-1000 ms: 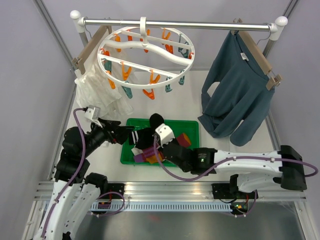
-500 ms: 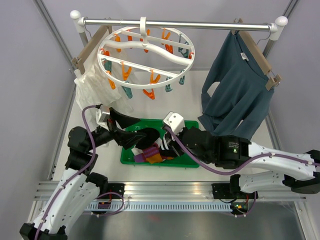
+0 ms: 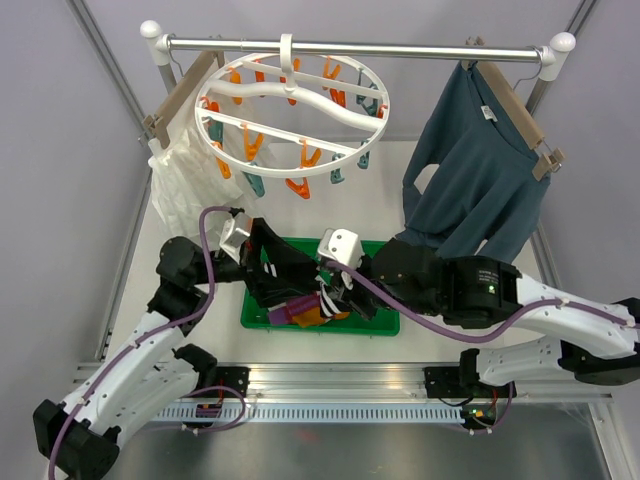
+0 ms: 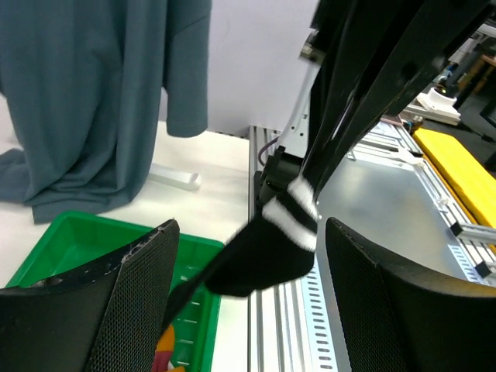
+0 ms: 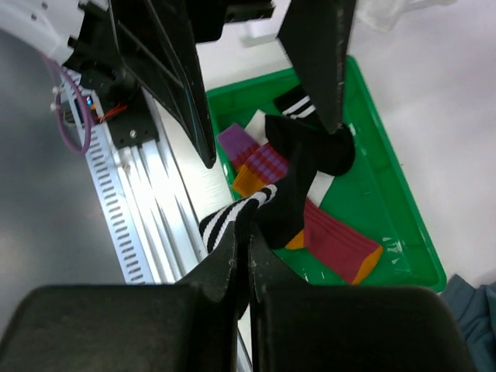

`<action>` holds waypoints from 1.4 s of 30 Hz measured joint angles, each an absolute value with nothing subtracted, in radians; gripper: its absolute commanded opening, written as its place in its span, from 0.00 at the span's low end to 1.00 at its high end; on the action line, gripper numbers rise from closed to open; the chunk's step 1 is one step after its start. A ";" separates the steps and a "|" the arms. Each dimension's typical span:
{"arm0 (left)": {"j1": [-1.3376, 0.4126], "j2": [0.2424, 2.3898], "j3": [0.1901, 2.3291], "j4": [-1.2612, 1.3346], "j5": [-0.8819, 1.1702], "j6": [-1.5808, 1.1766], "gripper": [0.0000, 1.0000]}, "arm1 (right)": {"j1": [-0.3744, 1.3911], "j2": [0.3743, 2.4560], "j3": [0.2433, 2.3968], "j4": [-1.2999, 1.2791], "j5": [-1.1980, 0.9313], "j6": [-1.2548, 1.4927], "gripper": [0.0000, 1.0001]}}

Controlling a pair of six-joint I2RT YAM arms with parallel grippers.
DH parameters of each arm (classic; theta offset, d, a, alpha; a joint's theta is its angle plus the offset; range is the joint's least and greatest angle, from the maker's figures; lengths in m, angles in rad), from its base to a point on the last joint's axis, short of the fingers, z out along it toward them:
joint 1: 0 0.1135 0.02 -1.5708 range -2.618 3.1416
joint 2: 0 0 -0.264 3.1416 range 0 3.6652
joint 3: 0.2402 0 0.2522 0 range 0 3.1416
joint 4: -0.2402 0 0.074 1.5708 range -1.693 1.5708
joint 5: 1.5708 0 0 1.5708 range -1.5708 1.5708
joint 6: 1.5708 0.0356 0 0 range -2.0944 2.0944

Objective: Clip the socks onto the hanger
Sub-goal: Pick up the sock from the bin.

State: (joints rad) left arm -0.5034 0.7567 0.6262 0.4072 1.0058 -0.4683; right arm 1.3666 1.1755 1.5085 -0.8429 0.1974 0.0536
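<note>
White arms [image 3: 150, 372], blk joints, purple cables [image 3: 203, 248]

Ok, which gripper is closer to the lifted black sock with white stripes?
Right. The right gripper is shut on the striped sock; the left gripper is open, facing it, apart from it.

Top external: high above and behind, angled down and forward toward the hanging rail [image 3: 400, 48]. Left wrist: close, near level, facing rightward across the green tray [image 4: 62, 232]. Right wrist: close, looking down into it. Shared by both wrists: tray and striped sock [image 5: 232, 219]
</note>
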 measured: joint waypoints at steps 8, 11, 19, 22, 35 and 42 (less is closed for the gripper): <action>-0.530 0.762 0.667 0.431 1.088 -0.455 0.76 | 1.367 1.254 1.556 -0.944 0.105 0.029 0.00; -0.533 0.774 0.675 0.432 1.114 -0.448 0.75 | 1.367 1.267 1.591 -0.966 0.076 0.012 0.00; -0.569 0.821 0.688 0.426 1.147 -0.427 0.71 | 1.367 1.346 1.721 -1.022 0.045 -0.029 0.00; -0.593 0.839 0.713 0.413 1.150 -0.408 0.67 | 1.367 1.370 1.759 -1.036 0.046 -0.041 0.00; -0.657 0.846 0.742 0.321 1.155 -0.330 0.48 | 1.367 1.390 1.847 -1.085 0.089 -0.058 0.00; -0.685 0.858 0.754 0.274 1.149 -0.302 0.38 | 1.367 1.400 1.851 -1.095 0.106 -0.058 0.00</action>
State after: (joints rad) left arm -0.6849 0.8577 0.7540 0.2741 1.1488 -0.3016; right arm 1.3666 1.4002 1.8511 -1.0950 0.1059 -0.0582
